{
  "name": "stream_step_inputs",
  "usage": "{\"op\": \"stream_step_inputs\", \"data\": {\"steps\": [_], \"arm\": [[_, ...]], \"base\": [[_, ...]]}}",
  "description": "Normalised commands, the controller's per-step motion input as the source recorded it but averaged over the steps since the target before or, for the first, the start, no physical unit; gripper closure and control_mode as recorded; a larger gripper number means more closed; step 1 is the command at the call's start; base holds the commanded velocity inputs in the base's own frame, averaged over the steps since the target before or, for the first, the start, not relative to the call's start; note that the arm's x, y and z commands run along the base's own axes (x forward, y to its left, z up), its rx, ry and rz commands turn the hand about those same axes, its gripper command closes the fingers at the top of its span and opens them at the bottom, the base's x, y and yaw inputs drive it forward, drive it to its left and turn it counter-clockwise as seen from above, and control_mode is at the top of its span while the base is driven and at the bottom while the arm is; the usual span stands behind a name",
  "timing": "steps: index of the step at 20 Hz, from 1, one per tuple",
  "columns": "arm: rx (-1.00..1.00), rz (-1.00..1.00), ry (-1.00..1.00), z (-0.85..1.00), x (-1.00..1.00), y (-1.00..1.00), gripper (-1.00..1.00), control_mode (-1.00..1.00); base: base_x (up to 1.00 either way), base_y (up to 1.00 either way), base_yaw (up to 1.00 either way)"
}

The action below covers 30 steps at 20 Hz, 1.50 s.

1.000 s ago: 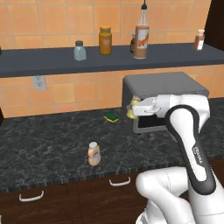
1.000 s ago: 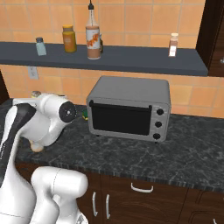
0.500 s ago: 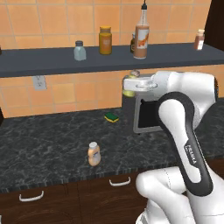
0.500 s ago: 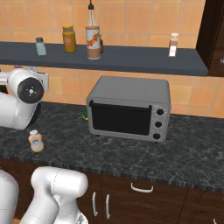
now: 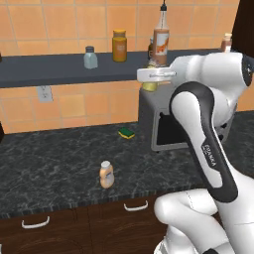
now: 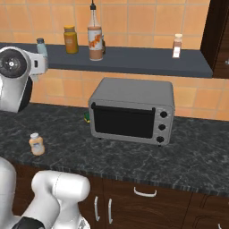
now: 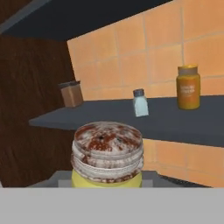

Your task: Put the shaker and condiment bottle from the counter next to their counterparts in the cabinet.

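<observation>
The shaker (image 7: pixel 107 154) sits close in front of the hand camera, and in the left base view it is at the gripper (image 5: pixel 150 79), just below the cabinet (image 5: pixel 59 69) edge. The fingers themselves are hidden, so I cannot tell if they pinch it. The condiment bottle (image 5: pixel 105 174) stands on the counter (image 5: pixel 49 168).

Left base view from behind the arm's left, facing forward and down over counter (image 5: pixel 54 163) and cabinet (image 5: pixel 49 69), right base view likewise from the right, both sharing toaster oven (image 6: pixel 132 112), hand view close, level with the shelf, looking along it
</observation>
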Motion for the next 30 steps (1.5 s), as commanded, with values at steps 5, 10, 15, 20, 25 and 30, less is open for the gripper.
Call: {"op": "stream_step_inputs", "data": {"steps": [5, 10, 15, 20, 25, 30], "arm": [[-0.08, -0.05, -0.22, -0.09, 0.82, -0.08, 1.0, -1.0], [-0.05, -0.11, -0.18, 0.02, 0.7, 0.03, 1.0, -1.0], [-0.1, -0.23, 0.05, -0.02, 0.79, 0.15, 1.0, -1.0], [0.0, -0.12, 0.04, 0.02, 0.78, 0.2, 1.0, -1.0], [0.0, -0.03, 0.04, 0.0, 0.75, 0.07, 1.0, -1.0], [0.02, 0.0, 0.06, 0.0, 0.6, 0.11, 1.0, -1.0]], "base": [[0.0, 0.0, 0.0], [0.0, 0.0, 0.0], [0.0, 0.0, 0.0], [0.0, 0.0, 0.0], [0.0, 0.0, 0.0], [0.0, 0.0, 0.0]]}}
